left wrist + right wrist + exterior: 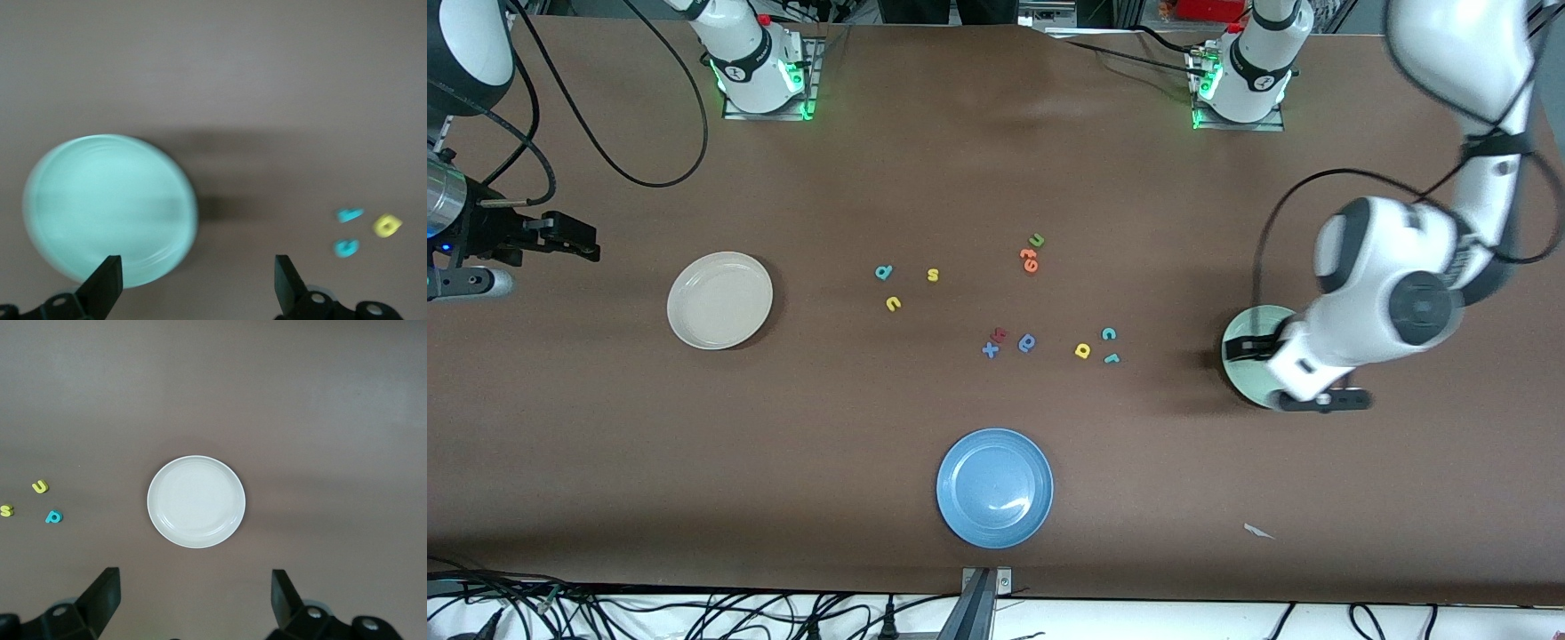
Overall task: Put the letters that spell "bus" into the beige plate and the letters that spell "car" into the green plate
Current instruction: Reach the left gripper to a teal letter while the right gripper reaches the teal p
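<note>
In the front view, nothing is sorted yet; both target plates are empty. The beige plate (719,300) lies at middle left of the frame, and the teal b (883,272), yellow s (932,275) and yellow u (893,304) lie grouped near it, so this word probably belongs to the right arm. The right gripper (560,236) hangs at the left edge of the frame, its fingers spread. The green plate (1249,354) sits at middle right, partly covered by the left arm; the teal c (1108,333), teal r (1111,359) and yellow a (1082,350) lie beside it toward the centre. Distractors lie between the groups: a green u (1036,240), orange letters (1029,260), a blue rounded letter (1027,342); a blue plate (994,487) is at lower centre.

In the left wrist view, the left gripper (197,283) hovers with fingers (103,285) spread wide, empty, at the bottom of the frame; the green plate fills the lower left and the three "car" letters show at lower right.

In the right wrist view, the beige plate is at centre, the "bus" letters at the left edge; the fingers are apart, holding nothing.

No brand or label is readable; the only writing is the foam letters themselves.
</note>
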Available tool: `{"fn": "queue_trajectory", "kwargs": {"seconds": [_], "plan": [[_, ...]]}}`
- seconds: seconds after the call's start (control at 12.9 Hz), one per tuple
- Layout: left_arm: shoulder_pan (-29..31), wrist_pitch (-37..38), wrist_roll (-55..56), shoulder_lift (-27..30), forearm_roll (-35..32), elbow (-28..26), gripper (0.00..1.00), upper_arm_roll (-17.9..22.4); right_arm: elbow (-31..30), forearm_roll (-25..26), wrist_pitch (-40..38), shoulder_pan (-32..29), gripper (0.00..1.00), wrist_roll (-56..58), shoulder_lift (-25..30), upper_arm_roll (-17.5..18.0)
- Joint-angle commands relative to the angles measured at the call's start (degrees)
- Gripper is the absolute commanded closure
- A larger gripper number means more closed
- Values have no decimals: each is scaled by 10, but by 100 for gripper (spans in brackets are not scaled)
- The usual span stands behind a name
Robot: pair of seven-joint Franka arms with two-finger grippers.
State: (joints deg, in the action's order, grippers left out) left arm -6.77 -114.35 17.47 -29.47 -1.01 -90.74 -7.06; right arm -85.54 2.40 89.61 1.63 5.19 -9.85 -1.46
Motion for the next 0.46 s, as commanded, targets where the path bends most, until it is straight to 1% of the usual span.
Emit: {"fn": "queue_trajectory", "kwargs": {"seconds": [0.0, 0.15, 0.23, 0.39], "plan": [[-69, -77, 88, -62, 5, 16, 0, 7, 1, -15, -2, 4, 0, -4, 1, 1], [-100, -88, 93, -84, 4, 9, 0, 6, 1, -54, -3, 4, 0, -10, -10, 2], [-112, -100, 96, -87, 8, -1, 0, 7, 1, -64, -2, 5, 0, -11, -20, 2], [-133, -177, 124, -80, 7, -60, 0, 6, 1, -76, 3, 20, 0, -18, -41, 5]]}}
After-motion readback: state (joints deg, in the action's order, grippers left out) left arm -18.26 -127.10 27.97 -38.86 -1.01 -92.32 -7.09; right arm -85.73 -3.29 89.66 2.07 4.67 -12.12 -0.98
